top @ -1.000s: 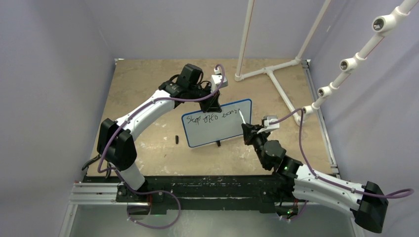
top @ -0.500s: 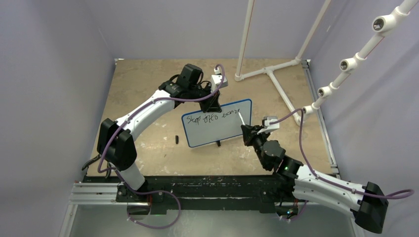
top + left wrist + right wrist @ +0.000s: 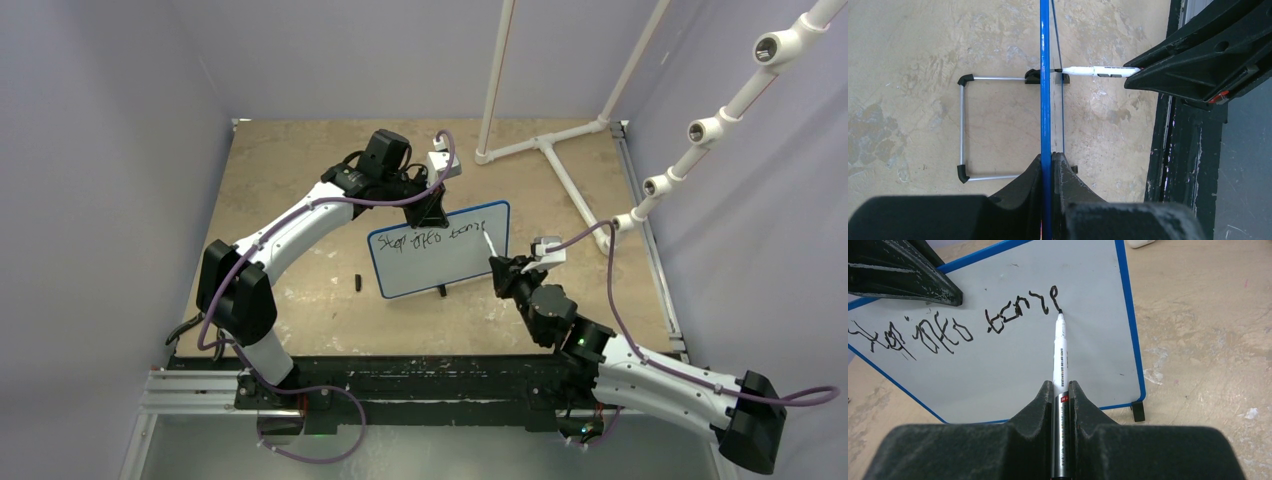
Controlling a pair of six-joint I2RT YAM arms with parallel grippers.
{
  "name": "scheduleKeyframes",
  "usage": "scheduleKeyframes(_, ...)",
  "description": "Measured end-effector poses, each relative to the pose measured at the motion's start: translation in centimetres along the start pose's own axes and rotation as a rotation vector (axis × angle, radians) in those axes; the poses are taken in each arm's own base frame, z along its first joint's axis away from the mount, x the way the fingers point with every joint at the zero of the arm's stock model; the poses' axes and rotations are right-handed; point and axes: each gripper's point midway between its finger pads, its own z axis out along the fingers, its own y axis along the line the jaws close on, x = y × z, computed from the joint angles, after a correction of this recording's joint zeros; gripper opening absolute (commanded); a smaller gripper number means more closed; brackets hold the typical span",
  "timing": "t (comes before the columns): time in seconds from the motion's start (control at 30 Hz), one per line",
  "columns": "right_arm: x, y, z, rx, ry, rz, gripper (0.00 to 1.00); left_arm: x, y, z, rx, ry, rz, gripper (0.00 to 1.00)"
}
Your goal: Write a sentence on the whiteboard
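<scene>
The whiteboard [image 3: 440,265] is seen at the middle of the top view, propped upright on the tan table [image 3: 300,160] and leaned slightly back. Its face is white, and it is bordered by a thin blue rim with rounded corners. A small black foot [image 3: 1138,412] is seen under its lower right corner in the right wrist view.

The sentence [image 3: 948,325] is written in thin black strokes as one line along the upper part of the board. It is broken into three scribbled groups that run toward the upper right corner. The lower half of the board is left blank.

In the left wrist view the board is seen edge-on as a blue line down the middle of the frame. A wire stand [image 3: 962,130] is seen behind it at the left.

The left arm is curved from the lower left of the top view up and across to the board's top edge. The left gripper [image 3: 1048,160] is clamped there on the blue rim.

The right arm is stretched from the lower right corner up to the board's right side. The jaws of the right gripper [image 3: 1061,385] are closed on a white marker [image 3: 1060,355]. The marker's black tip is pressed to the board at the end of the last scribble.

A small black piece [image 3: 357,282] is seen lying on the table just left of the board.
</scene>
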Motion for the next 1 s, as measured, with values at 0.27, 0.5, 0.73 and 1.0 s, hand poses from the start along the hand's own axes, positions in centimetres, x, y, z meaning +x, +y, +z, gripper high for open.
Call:
scheduleKeyframes(0.27, -0.3, -0.3, 0.0, 0.012, -0.009, -0.022, 0.00, 0.0, 0.0, 0.0, 0.000, 0.000, 0.000, 0.00)
scheduleKeyframes(0.5, -0.9, -0.1, 0.1, 0.008, -0.029, -0.034, 0.00, 0.0, 0.0, 0.0, 0.000, 0.000, 0.000, 0.00)
scheduleKeyframes(0.73, -1.6, 0.4, 0.4, -0.001, -0.049, -0.040, 0.00, 0.0, 0.0, 0.0, 0.000, 0.000, 0.000, 0.00)
scheduleKeyframes(1.0, -1.7, 0.7, 0.6, -0.006, -0.054, -0.045, 0.00, 0.0, 0.0, 0.0, -0.001, 0.000, -0.001, 0.00)
